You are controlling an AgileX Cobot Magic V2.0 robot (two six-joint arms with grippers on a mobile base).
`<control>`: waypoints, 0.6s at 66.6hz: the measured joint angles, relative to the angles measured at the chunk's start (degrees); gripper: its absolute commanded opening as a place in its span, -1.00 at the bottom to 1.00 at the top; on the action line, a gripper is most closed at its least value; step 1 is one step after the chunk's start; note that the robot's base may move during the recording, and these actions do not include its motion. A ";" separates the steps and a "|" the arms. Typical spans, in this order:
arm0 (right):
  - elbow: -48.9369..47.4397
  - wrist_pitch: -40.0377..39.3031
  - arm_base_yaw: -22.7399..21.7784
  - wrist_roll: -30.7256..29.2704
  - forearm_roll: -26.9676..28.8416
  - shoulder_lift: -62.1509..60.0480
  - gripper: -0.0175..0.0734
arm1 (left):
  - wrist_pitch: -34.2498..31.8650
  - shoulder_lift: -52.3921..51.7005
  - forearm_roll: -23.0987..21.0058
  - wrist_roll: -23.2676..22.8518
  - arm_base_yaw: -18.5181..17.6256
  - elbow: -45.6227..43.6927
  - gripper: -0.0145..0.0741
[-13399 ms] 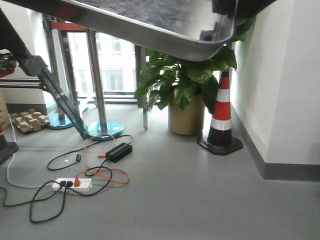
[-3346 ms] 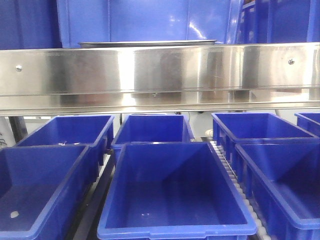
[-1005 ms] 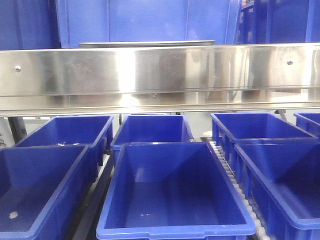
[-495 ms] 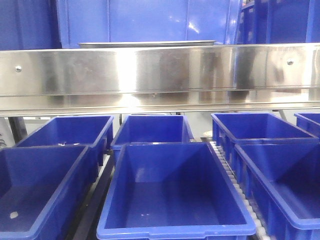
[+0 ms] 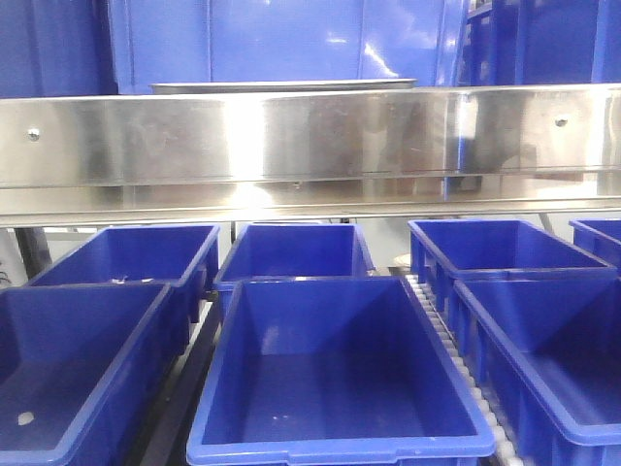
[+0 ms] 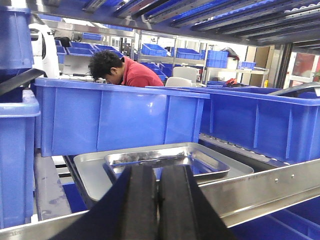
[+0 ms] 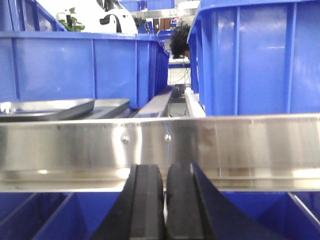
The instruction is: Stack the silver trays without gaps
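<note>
Ahead of the left gripper (image 6: 157,200), beyond the steel shelf rail (image 6: 260,187), the silver trays (image 6: 165,162) lie nested with rims offset, hemmed by blue bins (image 6: 120,117) behind and beside. The right gripper (image 7: 164,200) faces the rail, trays to its upper left. Both grippers' fingers are pressed together, empty. Since half a second ago, the front view is nearly unchanged
</note>
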 measured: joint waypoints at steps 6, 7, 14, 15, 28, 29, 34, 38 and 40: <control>0.13 0.73 0.00 0.00 0.00 0.00 -0.65 | 0.00 0.00 0.00 0.00 0.00 0.09 -0.67; 0.13 0.73 0.00 0.00 0.00 0.00 -0.65 | 0.00 0.00 0.00 0.00 0.00 0.09 -0.67; 0.14 1.15 0.00 0.00 0.00 0.00 -0.65 | 0.00 0.00 0.00 0.00 0.00 0.09 -0.67; 0.14 1.33 0.00 0.00 0.00 0.00 -0.65 | 0.00 0.00 0.00 0.00 0.00 0.09 -0.67; 0.14 1.69 -0.09 0.00 0.00 0.00 -0.65 | 0.00 0.00 0.00 0.00 0.00 0.09 -0.67; 0.14 1.69 -0.09 0.00 0.00 0.00 -0.65 | 0.00 0.00 0.00 0.00 0.00 0.09 -0.67; 0.14 1.69 -0.09 0.00 0.00 0.00 -0.65 | 0.00 0.00 0.00 0.00 0.00 0.09 -0.67; 0.14 1.69 -0.09 0.00 0.00 0.00 -0.65 | 0.00 0.00 0.00 0.00 0.00 0.09 -0.67; 0.14 1.69 -0.09 0.00 0.00 0.00 -0.65 | 0.00 0.00 0.00 0.00 0.00 0.09 -0.67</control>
